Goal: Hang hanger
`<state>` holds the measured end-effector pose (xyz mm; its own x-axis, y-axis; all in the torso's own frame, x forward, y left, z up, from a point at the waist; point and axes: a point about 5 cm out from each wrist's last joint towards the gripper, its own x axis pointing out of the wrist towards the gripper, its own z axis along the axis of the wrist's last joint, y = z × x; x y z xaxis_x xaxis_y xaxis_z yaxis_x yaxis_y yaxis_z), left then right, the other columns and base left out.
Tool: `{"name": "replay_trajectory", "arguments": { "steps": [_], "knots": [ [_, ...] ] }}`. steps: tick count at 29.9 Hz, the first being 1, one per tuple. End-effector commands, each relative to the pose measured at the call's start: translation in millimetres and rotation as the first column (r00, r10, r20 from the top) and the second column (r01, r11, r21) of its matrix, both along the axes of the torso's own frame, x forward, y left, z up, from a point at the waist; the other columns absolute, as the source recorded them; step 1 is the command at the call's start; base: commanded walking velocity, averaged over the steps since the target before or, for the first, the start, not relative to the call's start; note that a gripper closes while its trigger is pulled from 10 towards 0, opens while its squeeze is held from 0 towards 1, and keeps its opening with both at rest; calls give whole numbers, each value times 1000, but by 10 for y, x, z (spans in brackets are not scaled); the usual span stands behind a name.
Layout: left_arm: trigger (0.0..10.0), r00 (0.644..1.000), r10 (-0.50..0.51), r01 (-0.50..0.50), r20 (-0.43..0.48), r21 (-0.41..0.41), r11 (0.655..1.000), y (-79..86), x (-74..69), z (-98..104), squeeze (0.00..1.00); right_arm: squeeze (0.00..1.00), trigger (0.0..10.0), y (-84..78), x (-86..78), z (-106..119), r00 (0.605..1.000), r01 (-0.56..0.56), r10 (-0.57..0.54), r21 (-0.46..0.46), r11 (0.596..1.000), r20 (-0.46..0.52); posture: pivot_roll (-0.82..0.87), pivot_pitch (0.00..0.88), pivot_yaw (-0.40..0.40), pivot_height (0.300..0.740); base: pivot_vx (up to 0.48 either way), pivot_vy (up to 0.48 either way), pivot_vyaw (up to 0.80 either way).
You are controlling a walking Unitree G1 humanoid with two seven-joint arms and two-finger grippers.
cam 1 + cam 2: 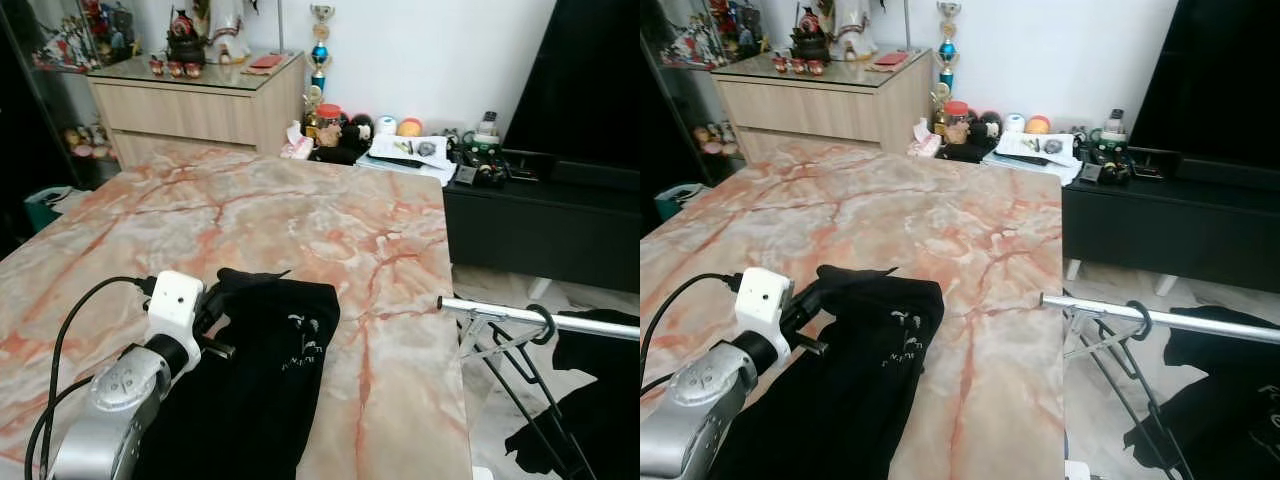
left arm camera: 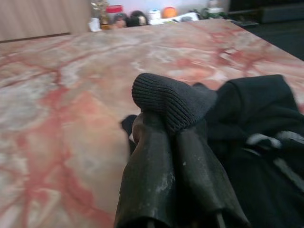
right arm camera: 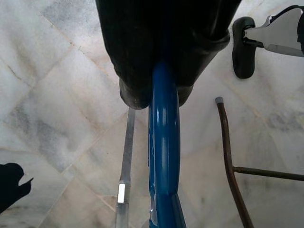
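Hanger [image 3: 164, 156], blue, sits clamped between the closed fingers of the right gripper [image 3: 164, 97] above the pale tiled floor. Left gripper [image 2: 166, 137] pinches a ribbed edge of the black garment [image 1: 255, 390] on the marble table [image 1: 300, 220]. Best approach, by judgement: bring the hook level over the silver rail [image 1: 540, 320], then lower. Head views show that rail with 1 black hanger [image 1: 520, 360] on it; the right wrist view shows the grip itself.

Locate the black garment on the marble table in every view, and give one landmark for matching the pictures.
Left eye view: black garment at lower centre, beside the left gripper.
Right eye view: lower left.
Left wrist view: its ribbed edge is pinched by the gripper; the rest lies alongside.
Right wrist view: not identifiable.
Shared landmark: red-lidded jar at the marble table's far edge.
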<state>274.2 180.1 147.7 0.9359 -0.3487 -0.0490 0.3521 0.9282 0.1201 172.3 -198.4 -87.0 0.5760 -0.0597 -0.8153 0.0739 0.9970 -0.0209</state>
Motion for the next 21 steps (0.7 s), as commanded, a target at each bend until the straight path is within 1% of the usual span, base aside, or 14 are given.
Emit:
{"name": "replay_trajectory", "arguments": {
  "steps": [1, 2, 4, 6, 9, 10, 14, 19, 20, 21],
  "knots": [
    [10000, 1000, -29, 29, -8, 21, 999, -40, -70, 9, 1000, 0, 10000, -10, 8, 5, 1000, -6, 6, -7, 1000, 1, 202, 0, -8, 740, 0, 0, 0],
    [10000, 1000, -29, 29, -8, 21, 999, -40, -70, 9, 1000, 0, 10000, -10, 8, 5, 1000, -6, 6, -7, 1000, 1, 202, 0, -8, 740, 0, 0, 0],
    [10000, 999, -30, 31, -26, 47, 998, -43, -125, -40, 1000, 0, 10000, -10, 6, 5, 1000, -7, 7, -7, 1000, 0, 202, 0, -8, 740, 0, 0, 0],
    [10000, 999, -14, 16, -52, 40, 999, -23, -198, -91, 1000, 0, 10000, -8, 5, 3, 1000, -7, 7, -7, 1000, 0, 199, 0, -4, 740, 0, 0, 0],
    [10000, 998, -4, 7, -62, 44, 999, -8, -233, -128, 1000, 0, 10000, -8, 3, 3, 1000, -8, 8, -7, 1000, -1, 202, 0, -4, 740, 0, 0, 0],
    [10000, 997, 16, -14, -71, 29, 999, 4, -257, -165, 1000, 0, 10000, -8, 3, 3, 1000, -10, 10, -8, 1000, -2, 202, 0, -4, 740, 0, 0, 0],
    [10000, 996, 11, -9, -84, 24, 1000, -22, -321, -208, 1000, 0, 10000, -6, -1, 1, 1000, -12, 12, -7, 1000, -2, 199, 0, -3, 740, 0, 0, 0],
    [10000, 996, 47, -49, -71, -24, 999, -22, -394, -183, 1000, 0, 10000, -10, -4, 0, 1000, -15, 15, -9, 1000, -3, 199, 0, -3, 740, 0, 0, 0],
    [10000, 996, 69, -72, -58, -57, 996, -15, -415, -155, 1000, 0, 10000, -12, -2, 1, 1000, -15, 15, -9, 1000, -3, 202, 0, -8, 740, 0, 0, 0],
    [10000, 996, 74, -78, -55, -65, 995, -13, -419, -148, 1000, 0, 10000, -12, 0, 2, 1000, -15, 15, -9, 1000, -3, 202, 0, -8, 740, 0, 0, 0]
  ]
}}
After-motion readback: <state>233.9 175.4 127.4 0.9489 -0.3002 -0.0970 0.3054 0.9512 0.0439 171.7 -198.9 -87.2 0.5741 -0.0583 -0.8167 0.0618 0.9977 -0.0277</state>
